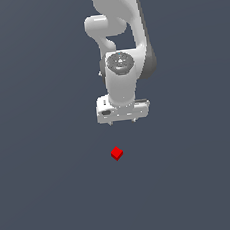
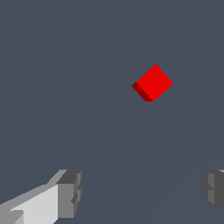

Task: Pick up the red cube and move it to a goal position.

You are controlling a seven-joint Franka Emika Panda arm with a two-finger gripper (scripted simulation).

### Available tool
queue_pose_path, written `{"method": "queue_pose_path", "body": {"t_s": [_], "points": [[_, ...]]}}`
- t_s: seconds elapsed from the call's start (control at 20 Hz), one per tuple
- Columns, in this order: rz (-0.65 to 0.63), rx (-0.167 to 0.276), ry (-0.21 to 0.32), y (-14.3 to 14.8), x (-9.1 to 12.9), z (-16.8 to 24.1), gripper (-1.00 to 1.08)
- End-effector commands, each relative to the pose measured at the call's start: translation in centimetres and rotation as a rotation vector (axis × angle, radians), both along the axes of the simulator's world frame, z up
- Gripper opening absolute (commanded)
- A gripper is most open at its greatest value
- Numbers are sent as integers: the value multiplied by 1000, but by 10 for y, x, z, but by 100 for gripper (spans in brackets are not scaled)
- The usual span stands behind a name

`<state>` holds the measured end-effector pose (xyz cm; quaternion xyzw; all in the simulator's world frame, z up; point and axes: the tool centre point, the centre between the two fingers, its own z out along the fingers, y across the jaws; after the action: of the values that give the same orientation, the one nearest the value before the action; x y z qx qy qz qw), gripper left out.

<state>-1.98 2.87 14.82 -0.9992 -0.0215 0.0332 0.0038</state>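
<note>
The red cube (image 1: pixel 116 153) is a tiny bright red cube lying on the flat dark grey surface, turned corner-on. My white gripper (image 1: pixel 123 122) hangs from the arm above the surface, beyond the cube in the exterior view and apart from it. Its two short fingertips point down, spread wide, with nothing between them. In the wrist view the red cube (image 2: pixel 152 82) lies ahead of the gripper (image 2: pixel 142 192), whose grey fingertips (image 2: pixel 70 192) stand far apart at the frame's lower corners. The cube is not between them.
The dark grey surface (image 1: pixel 45 194) fills both views. The white arm (image 1: pixel 121 31) rises out of the exterior view's upper edge. No goal marker shows.
</note>
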Motion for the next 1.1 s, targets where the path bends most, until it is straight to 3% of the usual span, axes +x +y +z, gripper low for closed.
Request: {"method": "queue_pose_path", "body": {"t_s": [0.0,0.55,1.05], "points": [[0,0,0,0,0,0,100],[74,2,-6,-7,6,-13,100],[276,7,-24,-23,26,-49,100]]}}
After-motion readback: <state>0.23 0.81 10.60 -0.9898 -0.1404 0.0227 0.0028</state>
